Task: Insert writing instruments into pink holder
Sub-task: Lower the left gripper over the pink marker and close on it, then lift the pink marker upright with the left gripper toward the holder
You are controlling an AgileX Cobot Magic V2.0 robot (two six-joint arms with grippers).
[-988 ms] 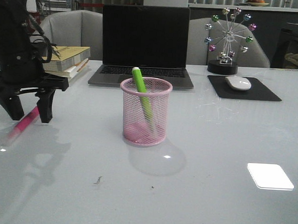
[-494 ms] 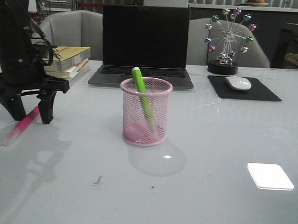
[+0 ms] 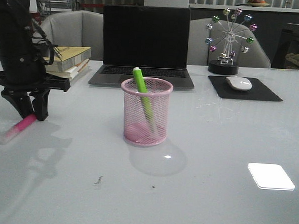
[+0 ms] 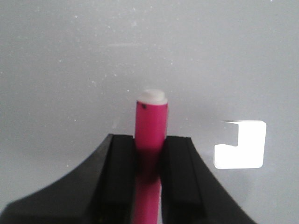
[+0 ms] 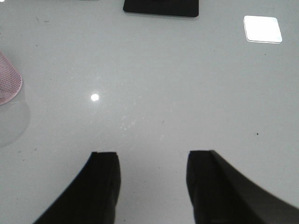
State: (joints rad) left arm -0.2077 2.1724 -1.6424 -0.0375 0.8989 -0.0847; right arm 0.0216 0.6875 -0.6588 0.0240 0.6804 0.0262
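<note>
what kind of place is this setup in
Most likely an office desk. On the table behind the pink mesh pen holder stand an open laptop, a computer mouse on its dark pad, and stacked books, with chairs behind.

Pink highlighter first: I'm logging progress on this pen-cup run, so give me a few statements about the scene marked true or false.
1. The left gripper is shut on the pink highlighter. True.
2. The pink highlighter is already standing in the pink holder. False: it lies on the table, left of the holder.
3. The green highlighter leans inside the pink holder. True.
4. The right gripper holds a marker. False: it is open, with only bare table between its fingers.
5. The laptop screen shows a document. False: the screen is black.
</note>
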